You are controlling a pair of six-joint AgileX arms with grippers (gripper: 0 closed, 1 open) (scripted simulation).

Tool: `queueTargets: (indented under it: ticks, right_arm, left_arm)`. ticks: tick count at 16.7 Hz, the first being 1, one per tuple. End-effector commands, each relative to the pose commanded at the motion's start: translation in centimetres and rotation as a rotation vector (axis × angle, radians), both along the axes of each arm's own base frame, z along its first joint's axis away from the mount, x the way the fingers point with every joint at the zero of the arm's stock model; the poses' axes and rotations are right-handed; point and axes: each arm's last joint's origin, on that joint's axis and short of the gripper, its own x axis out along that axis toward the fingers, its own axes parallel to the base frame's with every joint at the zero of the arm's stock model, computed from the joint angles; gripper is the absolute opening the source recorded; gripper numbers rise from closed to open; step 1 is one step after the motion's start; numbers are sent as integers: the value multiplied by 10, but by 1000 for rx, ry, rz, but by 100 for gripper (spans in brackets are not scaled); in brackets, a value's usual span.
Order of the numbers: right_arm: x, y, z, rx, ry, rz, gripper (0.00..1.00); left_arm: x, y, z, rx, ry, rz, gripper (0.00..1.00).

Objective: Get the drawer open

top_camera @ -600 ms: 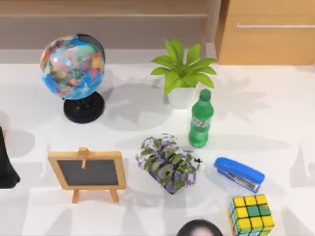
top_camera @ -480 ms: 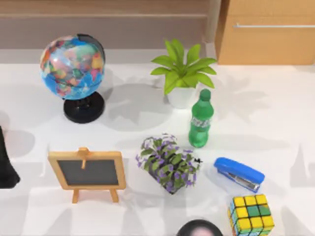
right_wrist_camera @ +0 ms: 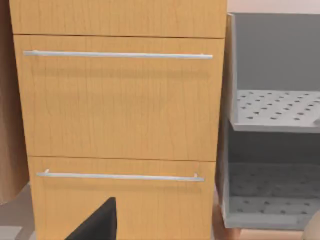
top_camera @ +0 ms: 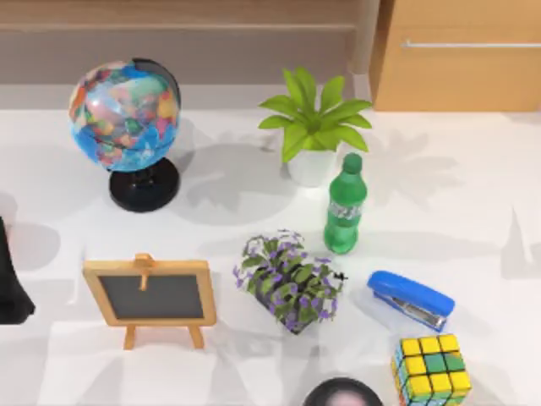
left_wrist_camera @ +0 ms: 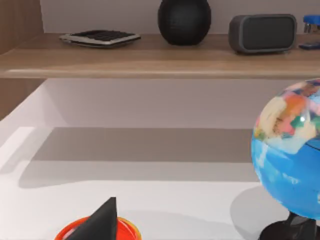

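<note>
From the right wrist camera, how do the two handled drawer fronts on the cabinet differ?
The upper drawer is taller, a broad panel, and its handle sits near its top edge. The lower drawer is cut off by the frame, with a dark pincer finger in front of it. Its handle also sits high. Both are light-tan wood with thin silver bars, and both look closed.

top cam looks down at a slant on the table (top_camera: 473, 169); left wrist faces the globe (left_wrist_camera: 292, 155), right wrist the drawer (right_wrist_camera: 120, 97) up close

Left arm (top_camera: 10, 279) dark at the table's left edge, parked low, left gripper's fingertip (left_wrist_camera: 100, 222) dark and pointed, right gripper's fingertip (right_wrist_camera: 97, 222) dark, wrist facing forward, level
</note>
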Motion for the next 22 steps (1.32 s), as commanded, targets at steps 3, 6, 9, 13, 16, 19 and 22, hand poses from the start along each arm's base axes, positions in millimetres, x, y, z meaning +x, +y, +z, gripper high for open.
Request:
queueTargets:
  ticks: [3, 6, 9, 13, 16, 19, 22]
  right_arm:
    - [30, -22, 22, -1, 21, -6, 100]
    - [65, -55, 31, 5, 49, -13, 100]
    - [93, -91, 29, 15, 70, -20, 100]
    - [110, -124, 24, 17, 71, -24, 100]
    - [112, -127, 23, 16, 70, -23, 100]
    - [112, -126, 23, 18, 73, -22, 100]
    - [120, -121, 24, -25, 59, -14, 100]
  left_arm:
    - [0, 0, 0, 0, 0, 0, 100]
    - [0, 0, 0, 0, 0, 0, 100]
    - [0, 0, 0, 0, 0, 0, 100]
    - [0, 0, 0, 0, 0, 0, 100]
    - [0, 0, 0, 0, 0, 0, 100]
    - [0, 0, 0, 0, 0, 0, 100]
    - [0, 0, 0, 0, 0, 0, 100]
